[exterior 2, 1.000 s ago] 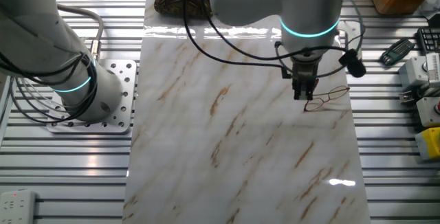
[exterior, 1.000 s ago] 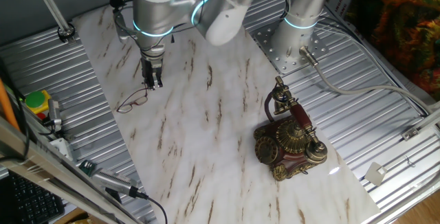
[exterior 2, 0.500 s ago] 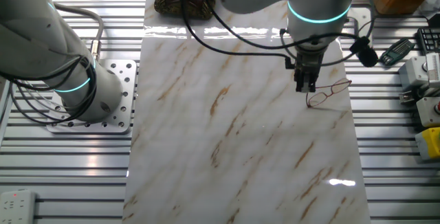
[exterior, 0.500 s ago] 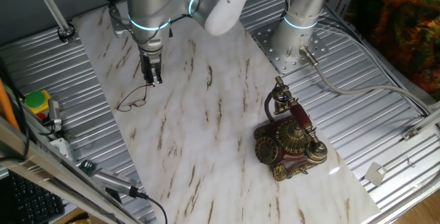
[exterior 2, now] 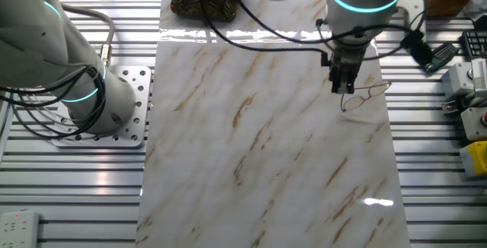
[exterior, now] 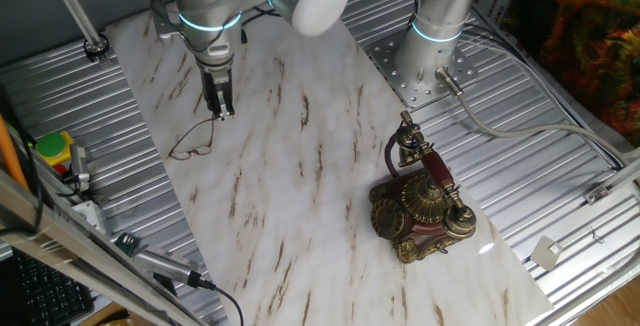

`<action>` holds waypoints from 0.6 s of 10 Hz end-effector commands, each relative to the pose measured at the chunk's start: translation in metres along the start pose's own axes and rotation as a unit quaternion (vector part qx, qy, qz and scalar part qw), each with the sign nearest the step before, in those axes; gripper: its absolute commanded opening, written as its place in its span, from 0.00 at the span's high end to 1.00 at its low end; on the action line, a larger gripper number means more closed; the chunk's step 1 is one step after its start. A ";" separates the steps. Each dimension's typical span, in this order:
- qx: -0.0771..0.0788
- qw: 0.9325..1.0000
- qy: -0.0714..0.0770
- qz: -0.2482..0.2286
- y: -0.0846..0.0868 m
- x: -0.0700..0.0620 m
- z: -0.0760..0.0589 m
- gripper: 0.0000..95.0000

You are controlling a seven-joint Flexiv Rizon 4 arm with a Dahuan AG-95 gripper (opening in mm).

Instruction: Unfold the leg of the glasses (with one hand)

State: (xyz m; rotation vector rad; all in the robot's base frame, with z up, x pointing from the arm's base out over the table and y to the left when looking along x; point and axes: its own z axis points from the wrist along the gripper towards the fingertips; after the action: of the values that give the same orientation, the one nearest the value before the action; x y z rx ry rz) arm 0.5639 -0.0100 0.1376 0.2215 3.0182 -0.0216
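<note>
We found the glasses (exterior: 191,145) hanging from the gripper above the marble-patterned desk (exterior: 300,196), close to one long edge of the slab and far from the arm's base. In the other fixed view the glasses (exterior 2: 364,96) showed thin reddish-brown wire and clear lenses, with one leg angled out toward the edge.

The end effector (exterior: 220,112) hung over that leg's end, its black fingers pointing straight down and drawn narrow. We could tell from both views that the fingertips pinched the wire. From the other side the end effector (exterior 2: 340,90) stood just next to the frame.

An ornate antique telephone (exterior: 420,201) stood well apart, near the slab's opposite corner.
</note>
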 end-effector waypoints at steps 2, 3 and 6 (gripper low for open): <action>-0.002 1.000 0.010 0.004 0.003 0.000 -0.007 1.00; -0.002 1.000 0.017 0.006 0.003 0.001 -0.009 1.00; -0.002 1.000 0.026 0.008 0.004 0.003 -0.014 1.00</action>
State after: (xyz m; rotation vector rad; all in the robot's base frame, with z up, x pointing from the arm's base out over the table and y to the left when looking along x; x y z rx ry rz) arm 0.5599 -0.0052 0.1524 0.2516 3.0722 -0.0073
